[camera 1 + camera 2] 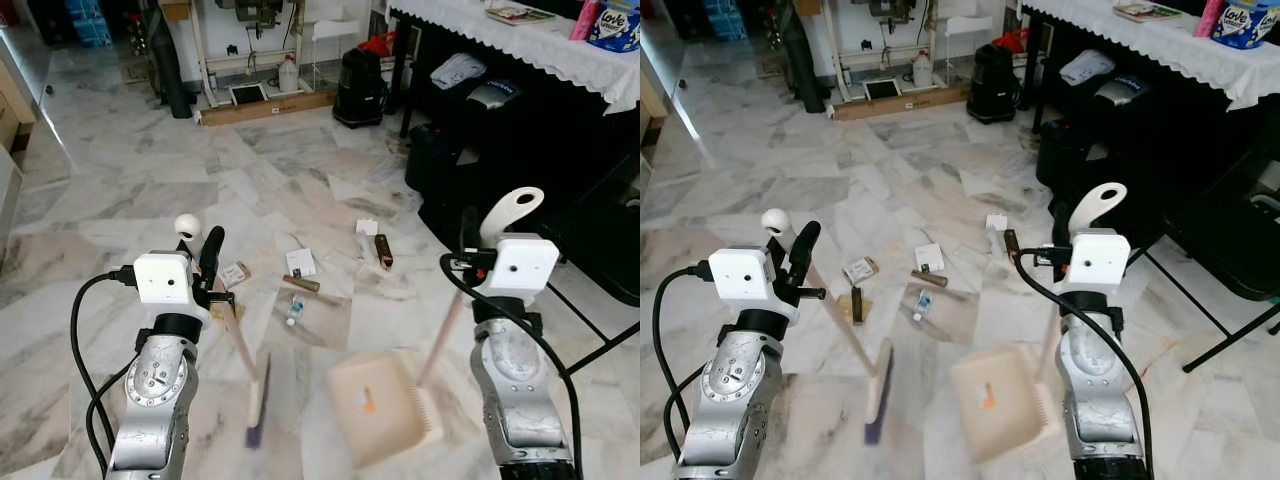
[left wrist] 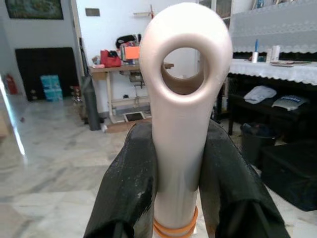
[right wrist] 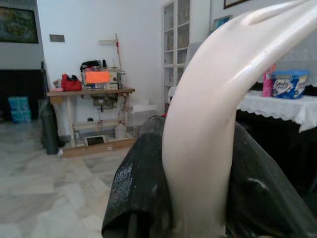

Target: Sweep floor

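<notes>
**Broom and dustpan poised short of the litter**

The beige long-handled broom was down on the pale marble floor, its dark bristle edge touching the tiles just to the left of the cream plastic dustpan. The left gripper pinched the broom's shaft below its rounded knob, black fingers pressed against both sides. The right gripper clamped the dustpan's upright handle the same way.

The scattered litter, small packets, a brown stick and a tiny bottle, lay ahead of both tools, farther from the robot. The broom's shaft slanted down and rightward from the gripper, and the left arm looked nearer the heap. To my eye, the bristles needed to reach beyond the scraps and draw back toward the pan.

Off right, a black table frame under a white lace cloth crowded the dustpan arm's side.
</notes>
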